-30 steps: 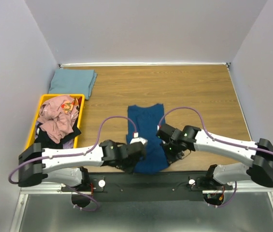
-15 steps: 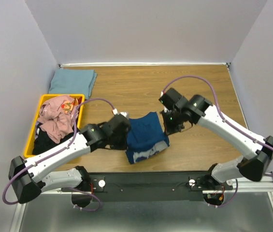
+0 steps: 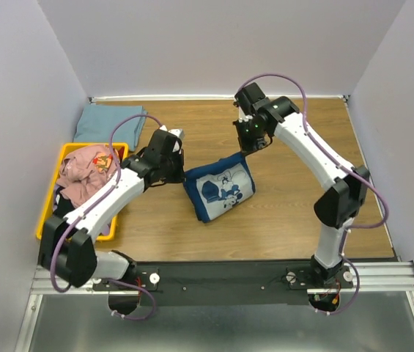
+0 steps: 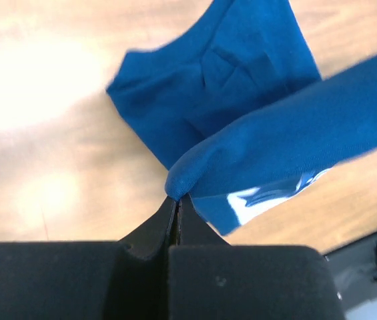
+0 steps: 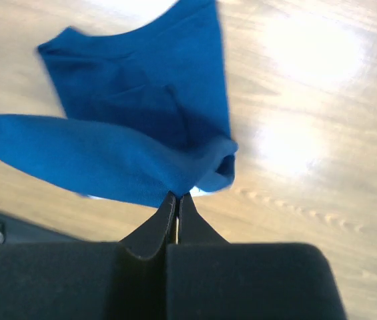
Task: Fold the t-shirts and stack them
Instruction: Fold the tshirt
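A dark navy t-shirt (image 3: 220, 189) lies mid-table, its near half lifted and doubled back so the white cartoon print faces up. My left gripper (image 3: 182, 169) is shut on the left corner of its raised edge (image 4: 241, 107), with cloth pinched at the tips (image 4: 177, 198). My right gripper (image 3: 242, 151) is shut on the right corner (image 5: 141, 100), the fabric bunched at its tips (image 5: 177, 195). The lifted edge hangs between the two grippers above the flat collar half. A pale grey-blue t-shirt (image 3: 110, 123) lies folded at the far left. Crumpled pink (image 3: 86, 176) and black (image 3: 75, 213) t-shirts fill the bin.
The yellow plastic bin (image 3: 93, 146) stands at the left edge, just left of my left arm. Grey walls close the table on three sides. Bare wooden tabletop (image 3: 309, 198) lies to the right of the navy shirt.
Both arms swung from the near edge toward the far side, carrying the navy shirt's near hem up and over. The white print now shows on top.
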`<action>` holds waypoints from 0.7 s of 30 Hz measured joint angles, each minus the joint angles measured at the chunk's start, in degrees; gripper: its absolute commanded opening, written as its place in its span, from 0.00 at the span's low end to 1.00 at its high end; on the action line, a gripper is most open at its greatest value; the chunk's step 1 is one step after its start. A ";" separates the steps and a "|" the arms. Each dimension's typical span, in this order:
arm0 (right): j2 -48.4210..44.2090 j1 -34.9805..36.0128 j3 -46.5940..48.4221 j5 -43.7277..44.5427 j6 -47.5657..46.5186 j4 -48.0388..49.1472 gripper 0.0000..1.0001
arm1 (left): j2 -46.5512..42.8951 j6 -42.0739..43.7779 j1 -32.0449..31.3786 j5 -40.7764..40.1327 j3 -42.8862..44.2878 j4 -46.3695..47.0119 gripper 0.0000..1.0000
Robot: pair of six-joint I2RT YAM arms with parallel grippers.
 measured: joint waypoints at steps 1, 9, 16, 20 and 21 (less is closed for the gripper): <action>1.44 -0.63 0.26 -0.02 -0.66 0.68 0.01 | 1.29 0.79 0.66 0.76 0.28 1.14 0.00; 9.62 -4.26 -7.21 -1.49 -3.17 8.13 0.01 | 12.37 3.78 3.56 4.44 -1.29 8.94 0.00; 13.22 -4.59 -9.73 -1.49 -4.42 15.08 0.01 | 13.46 3.13 3.80 5.40 -5.64 13.31 0.00; 13.66 -4.68 -9.73 -1.46 -4.79 18.69 0.01 | 13.86 2.25 3.80 5.51 -7.04 15.69 0.00; 13.86 -4.68 -9.73 -1.46 -4.83 19.39 0.01 | 14.01 1.90 3.80 5.49 -7.37 16.17 0.00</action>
